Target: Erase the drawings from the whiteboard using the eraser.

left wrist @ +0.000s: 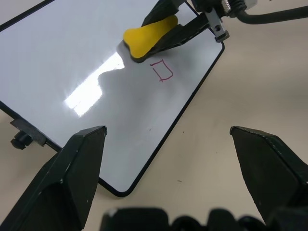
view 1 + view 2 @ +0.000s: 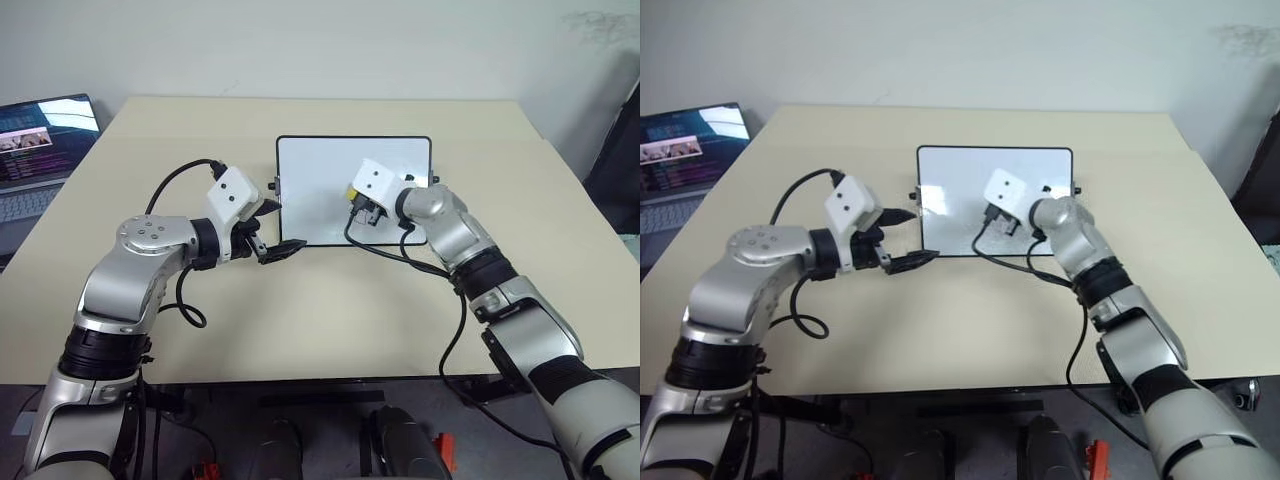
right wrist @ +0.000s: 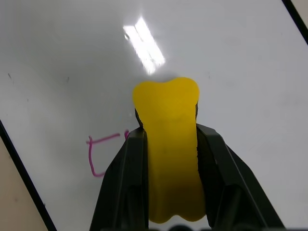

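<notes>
The right gripper [image 3: 171, 144] is clamped across the waist of the yellow eraser [image 3: 169, 144], a light block that looks stiff, pressed on the glossy whiteboard [image 1: 72, 57] beside the red square [image 1: 162, 70], while the left gripper [image 1: 168, 168] gapes open nearby.

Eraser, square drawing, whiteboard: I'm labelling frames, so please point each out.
eraser [image 3: 168, 144], right wrist view, yellow body.
square drawing [image 1: 162, 70], left wrist view, inside the outline.
whiteboard [image 2: 310, 170], left eye view, bare surface.

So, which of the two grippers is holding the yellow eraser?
The right gripper: its two black fingers are shut on the eraser over the whiteboard. The left gripper stands open and empty near the board's edge.
</notes>
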`<act>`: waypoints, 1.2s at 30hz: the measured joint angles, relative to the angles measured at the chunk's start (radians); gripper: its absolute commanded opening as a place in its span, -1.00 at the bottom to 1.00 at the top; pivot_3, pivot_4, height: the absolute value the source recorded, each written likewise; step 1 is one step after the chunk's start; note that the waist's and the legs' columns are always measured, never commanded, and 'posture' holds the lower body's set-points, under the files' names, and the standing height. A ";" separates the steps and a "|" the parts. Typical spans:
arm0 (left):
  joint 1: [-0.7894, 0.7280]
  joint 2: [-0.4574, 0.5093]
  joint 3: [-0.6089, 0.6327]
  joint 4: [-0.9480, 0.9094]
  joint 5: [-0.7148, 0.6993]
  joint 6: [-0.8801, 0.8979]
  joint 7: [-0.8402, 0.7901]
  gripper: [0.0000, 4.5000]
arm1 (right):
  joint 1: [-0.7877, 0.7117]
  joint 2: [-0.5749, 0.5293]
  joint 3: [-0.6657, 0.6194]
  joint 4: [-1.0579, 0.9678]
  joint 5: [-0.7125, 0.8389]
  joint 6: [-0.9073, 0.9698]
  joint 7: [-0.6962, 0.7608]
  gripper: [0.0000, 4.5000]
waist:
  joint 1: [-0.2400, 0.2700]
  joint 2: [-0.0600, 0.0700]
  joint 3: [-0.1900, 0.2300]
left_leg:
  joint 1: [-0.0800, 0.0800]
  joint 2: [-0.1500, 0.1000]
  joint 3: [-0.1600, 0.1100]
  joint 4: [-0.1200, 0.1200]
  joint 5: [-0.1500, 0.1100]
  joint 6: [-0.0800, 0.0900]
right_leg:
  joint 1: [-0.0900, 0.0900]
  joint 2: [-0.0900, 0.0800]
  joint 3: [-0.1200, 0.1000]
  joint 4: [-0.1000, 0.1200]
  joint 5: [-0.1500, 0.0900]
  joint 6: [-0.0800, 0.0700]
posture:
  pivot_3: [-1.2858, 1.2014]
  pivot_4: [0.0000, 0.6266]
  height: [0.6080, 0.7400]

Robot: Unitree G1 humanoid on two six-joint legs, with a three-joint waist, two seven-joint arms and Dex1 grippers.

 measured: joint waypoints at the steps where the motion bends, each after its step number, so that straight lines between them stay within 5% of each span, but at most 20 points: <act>1: 0.000 -0.002 0.000 0.000 0.000 0.000 0.000 1.00 | 0.010 -0.011 0.000 -0.015 0.000 0.006 0.002 -0.55 | 0.003 0.000 0.000 | 0.000 0.000 0.000 0.000 0.000 0.000 | 0.000 0.000 0.000 0.000 0.000 -0.001 | 0.03 -0.52 1.00; 13: -0.008 -0.015 -0.001 0.007 0.004 -0.020 -0.003 1.00 | 0.077 -0.133 -0.081 -0.156 0.062 0.123 0.112 -0.55 | 0.010 0.000 0.000 | -0.001 0.000 0.000 0.001 0.000 0.000 | 0.000 0.000 0.000 0.000 -0.001 -0.001 | 0.03 -0.52 1.00; 21: 0.063 0.020 0.006 0.002 -0.001 -0.035 -0.029 1.00 | 0.148 -0.307 -0.097 -0.500 0.097 0.292 0.274 -0.55 | 0.010 0.004 0.003 | -0.004 0.001 0.001 -0.008 -0.002 -0.002 | -0.008 0.000 -0.001 -0.001 -0.002 0.001 | 0.03 -0.52 1.00; 29: 0.018 0.033 0.004 0.045 0.006 -0.042 -0.050 1.00 | 0.237 -0.466 -0.093 -0.525 0.086 0.282 0.349 -0.55 | 0.012 0.004 0.004 | -0.008 0.001 0.002 -0.008 -0.002 -0.003 | -0.012 0.000 -0.001 -0.001 -0.004 0.001 | 0.03 -0.52 1.00; 36: -0.013 0.025 -0.007 0.052 0.017 -0.040 -0.050 1.00 | 0.199 -0.458 -0.077 -0.466 0.086 0.231 0.353 -0.55 | 0.005 0.004 0.004 | -0.008 0.002 0.002 -0.008 -0.002 -0.003 | -0.012 0.000 -0.001 0.000 -0.004 0.001 | 0.03 -0.52 1.00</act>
